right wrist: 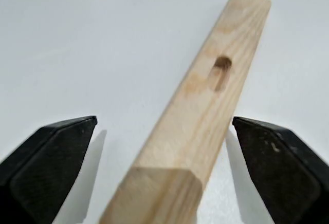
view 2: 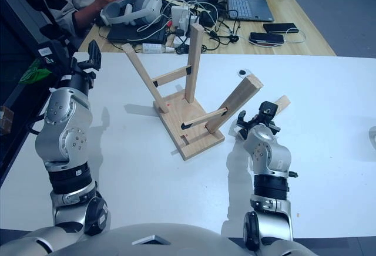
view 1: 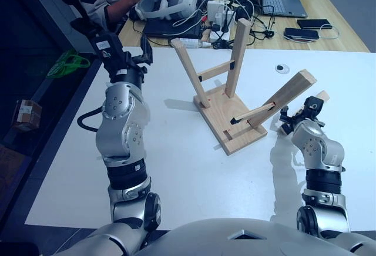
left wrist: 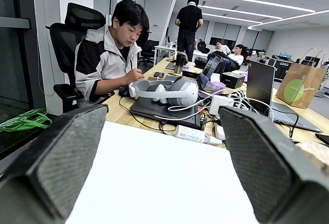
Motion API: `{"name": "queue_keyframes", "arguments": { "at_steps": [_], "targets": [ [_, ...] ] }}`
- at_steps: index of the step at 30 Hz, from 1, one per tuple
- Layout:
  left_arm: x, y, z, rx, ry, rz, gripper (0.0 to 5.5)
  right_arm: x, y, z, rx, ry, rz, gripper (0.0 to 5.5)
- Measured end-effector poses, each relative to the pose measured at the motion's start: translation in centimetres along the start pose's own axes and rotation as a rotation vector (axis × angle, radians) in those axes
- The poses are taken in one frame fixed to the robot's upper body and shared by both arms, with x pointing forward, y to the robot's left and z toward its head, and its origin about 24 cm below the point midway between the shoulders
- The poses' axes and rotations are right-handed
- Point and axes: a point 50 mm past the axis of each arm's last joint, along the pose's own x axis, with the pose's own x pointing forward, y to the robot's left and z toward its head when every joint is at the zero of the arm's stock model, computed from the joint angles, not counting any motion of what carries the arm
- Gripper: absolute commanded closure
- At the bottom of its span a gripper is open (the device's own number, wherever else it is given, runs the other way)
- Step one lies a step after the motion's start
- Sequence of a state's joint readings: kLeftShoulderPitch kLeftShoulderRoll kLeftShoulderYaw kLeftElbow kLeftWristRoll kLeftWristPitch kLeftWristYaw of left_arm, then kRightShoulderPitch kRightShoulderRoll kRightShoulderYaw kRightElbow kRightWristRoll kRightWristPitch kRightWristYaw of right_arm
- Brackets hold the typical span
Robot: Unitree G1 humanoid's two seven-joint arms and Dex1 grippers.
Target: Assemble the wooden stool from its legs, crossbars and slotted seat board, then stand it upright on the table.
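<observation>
Stool sits inverted near the middle of the white table (view 1: 176, 174): seat board (view 1: 218, 114) flat on the surface, two legs (view 1: 236, 56) standing up from its far end and joined by a crossbar (view 1: 215, 70). Third leg (view 1: 283, 96) leans at a steep tilt off the board's right-hand corner, not square. A second crossbar (view 1: 251, 115) runs from it toward the board's slots; whether either end is seated cannot be told. Fourth leg (right wrist: 216, 80) lies loose on the table just right of the board, mortise slot facing up. Right gripper (right wrist: 164, 124) is low over this leg, released, one pad on either side of the wood with a gap at each; nothing grasped. Left gripper (left wrist: 162, 116) is held high at the table's far left edge, well apart from the stool, fingers spread wide, empty. Judged step: pickup of the last leg, so assembly looks past halfway; standing the stool upright not yet begun. Next move calls for closing the right fingers squarely on the leg's flat faces, lifting, and turning it so the mortise faces the free crossbar end. The leaning leg probably needs steadying by the left arm before insertion, or it may topple. Risk: a grasp near the leg's end may let it pivot.
</observation>
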State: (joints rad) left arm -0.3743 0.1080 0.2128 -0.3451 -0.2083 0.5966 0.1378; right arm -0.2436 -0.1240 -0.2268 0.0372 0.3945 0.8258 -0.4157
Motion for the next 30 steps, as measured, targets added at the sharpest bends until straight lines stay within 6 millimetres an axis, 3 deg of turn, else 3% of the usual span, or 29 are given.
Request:
{"name": "queue_keyframes", "arguments": {
  "at_steps": [17,25,27,30],
  "targets": [
    [0.2,-0.2,0.2,0.016,-0.009,-0.004,1.53,0.2,0.3,0.2,-0.082,0.015,-0.055,3.39],
    [0.8,0.0,1.4,0.013,-0.046,0.005,1.53,1.2,-0.6,1.0,-0.038,-0.009,-0.068,3.45],
    [1.7,1.0,3.3,0.0,-0.1,0.035,1.53,1.7,-2.2,3.6,0.016,-0.116,-0.096,3.45],
    [3.2,2.8,7.4,-0.054,-0.205,0.057,1.53,0.3,-3.0,12.0,0.158,-0.466,0.015,3.46]
  ]
}}
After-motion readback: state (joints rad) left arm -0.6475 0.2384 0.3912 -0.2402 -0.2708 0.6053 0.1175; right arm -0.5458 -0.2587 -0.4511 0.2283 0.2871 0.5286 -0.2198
